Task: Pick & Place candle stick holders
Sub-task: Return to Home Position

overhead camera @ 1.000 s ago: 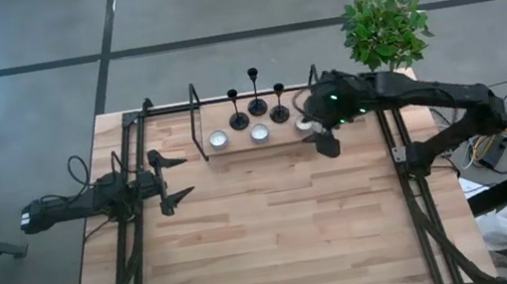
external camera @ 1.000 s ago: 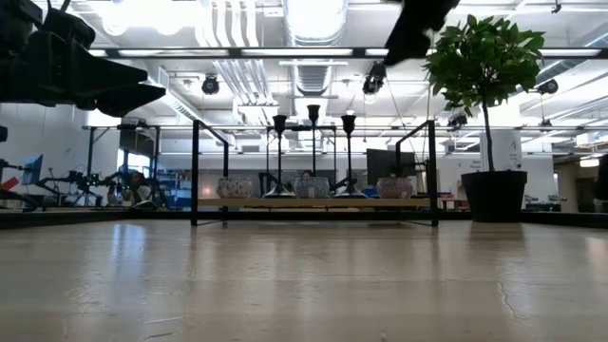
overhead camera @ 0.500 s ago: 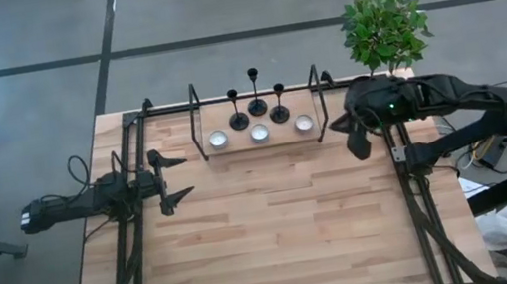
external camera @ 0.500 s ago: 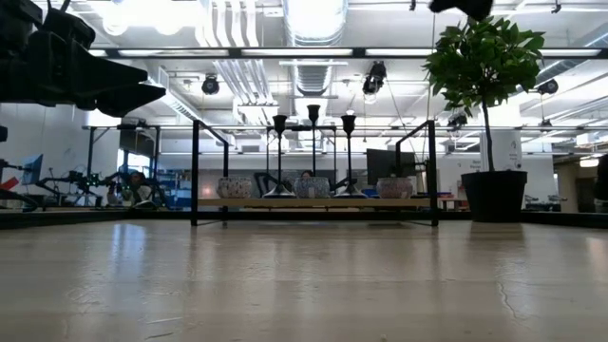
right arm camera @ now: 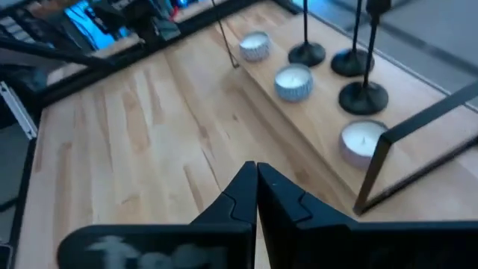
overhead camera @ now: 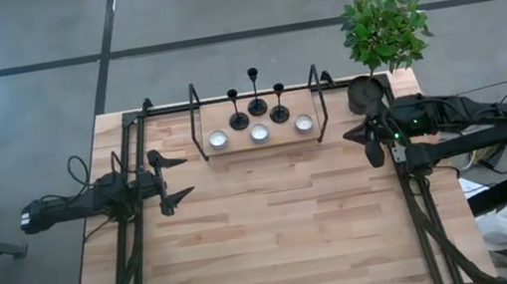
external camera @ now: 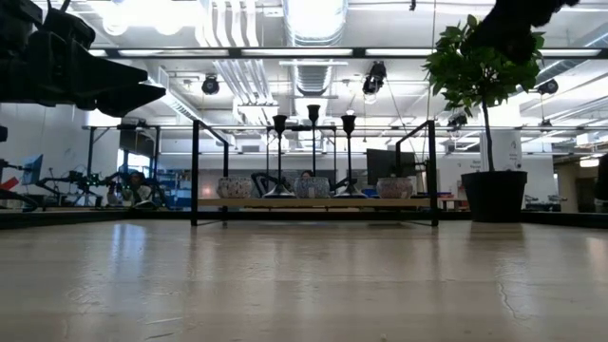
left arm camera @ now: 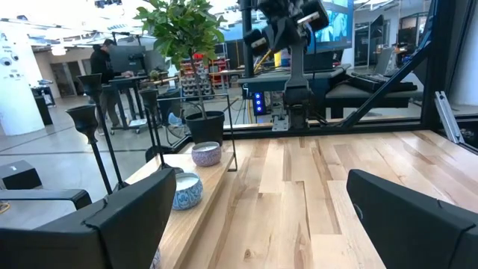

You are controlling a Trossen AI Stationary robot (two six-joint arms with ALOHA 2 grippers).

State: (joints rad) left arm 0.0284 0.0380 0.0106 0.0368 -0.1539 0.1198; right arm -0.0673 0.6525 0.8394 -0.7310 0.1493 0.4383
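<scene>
Three black candle stick holders [overhead camera: 257,104] stand by their round bases in a row on a raised wooden board [overhead camera: 279,143] at the table's far edge. In the right wrist view I see those bases [right arm camera: 351,63]; in the low view I see the stems [external camera: 313,152]. My right gripper [overhead camera: 372,147] hovers shut and empty at the table's right side, right of the board and apart from the holders; its fingers [right arm camera: 256,183] are together. My left gripper [overhead camera: 186,175] waits open at the table's left, with nothing between its fingers [left arm camera: 142,213].
Three small candle cups [overhead camera: 259,133] sit on the board in front of the holders. Black metal frame posts [overhead camera: 317,102] rise at the board's ends. A potted green plant [overhead camera: 383,30] stands at the far right corner. Bare wood lies toward the near edge.
My right gripper has drawn back from the rightmost candle cup on the board toward the table's right edge and a little toward the near edge. The holders and cups have stayed in place.
</scene>
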